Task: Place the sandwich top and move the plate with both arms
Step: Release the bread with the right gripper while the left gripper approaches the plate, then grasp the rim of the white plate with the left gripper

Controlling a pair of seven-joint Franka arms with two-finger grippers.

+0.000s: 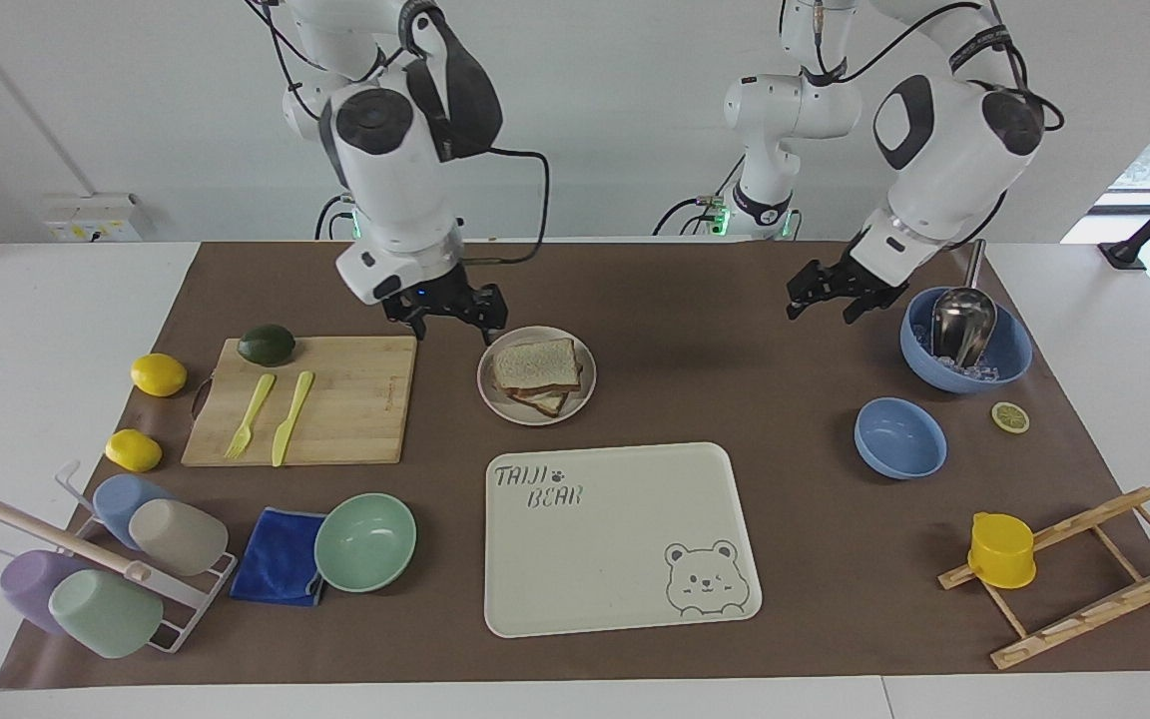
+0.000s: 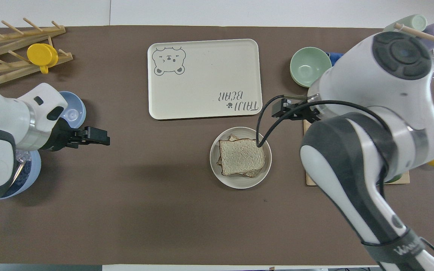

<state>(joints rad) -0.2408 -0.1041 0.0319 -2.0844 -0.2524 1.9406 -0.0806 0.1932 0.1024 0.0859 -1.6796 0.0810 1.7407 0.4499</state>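
The small round beige plate (image 1: 536, 375) carrying the pale square bread slice (image 1: 535, 362) sits mid-frame between two empty, open-jawed grippers, the right gripper (image 1: 447, 314) just beside its rim at upper left, the left gripper (image 1: 828, 293) well apart toward upper right

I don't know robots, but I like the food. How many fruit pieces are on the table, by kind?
Whole lemons: 2
Avocado: 1
Lemon slice: 1
Total: 4
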